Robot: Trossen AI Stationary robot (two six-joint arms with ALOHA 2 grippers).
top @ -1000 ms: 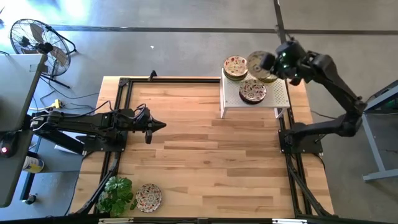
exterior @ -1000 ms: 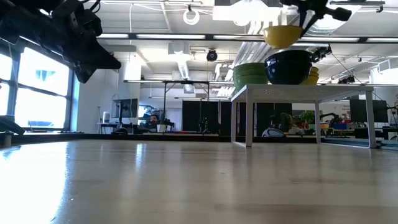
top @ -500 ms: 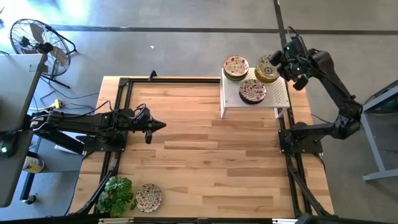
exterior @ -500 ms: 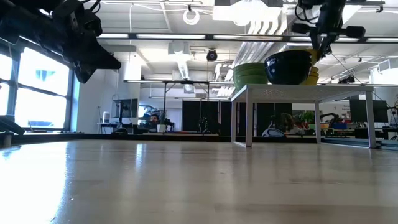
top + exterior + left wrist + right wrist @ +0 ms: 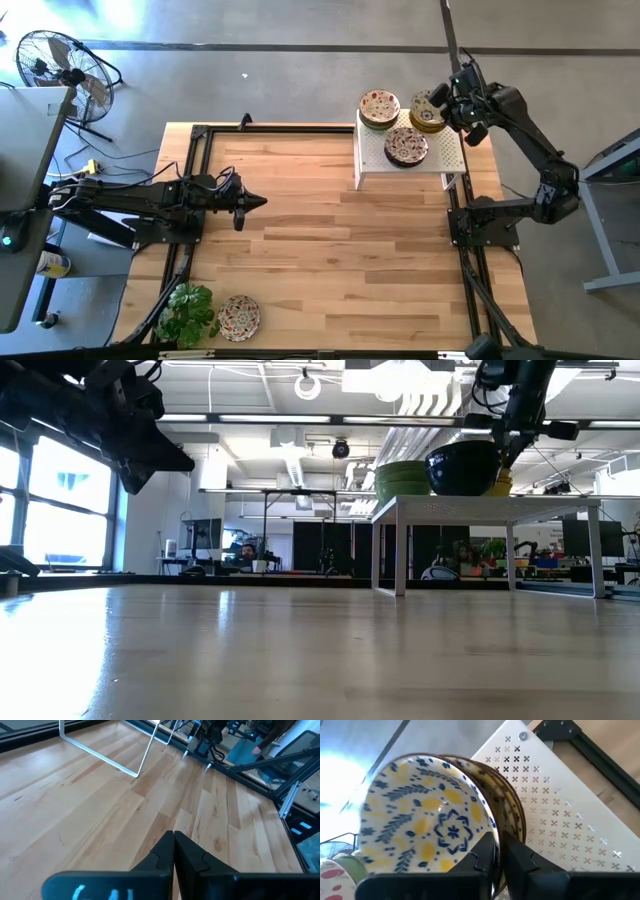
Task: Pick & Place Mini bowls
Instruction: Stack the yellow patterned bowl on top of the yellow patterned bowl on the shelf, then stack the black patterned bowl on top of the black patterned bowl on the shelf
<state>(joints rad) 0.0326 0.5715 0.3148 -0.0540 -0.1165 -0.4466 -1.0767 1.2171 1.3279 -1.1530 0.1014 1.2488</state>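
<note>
table: wooden table (image 5: pixel 330 240), white perforated stand (image 5: pixel 440 150) at the far right corner
mini bowls: three stacks on the stand, one loose bowl (image 5: pixel 239 316) at the near left edge
right gripper (image 5: pixel 452 103): fingers pinching the rim of the yellow-and-blue bowl (image 5: pixel 427 827) topping the far right stack
left gripper (image 5: pixel 252 202): closed, empty, above the table's left side

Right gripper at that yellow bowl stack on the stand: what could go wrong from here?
The right gripper pinches the top bowl's rim, so pulling away may drag it off the stack. That stack sits near the stand's back edge and could topple to the floor.
</note>
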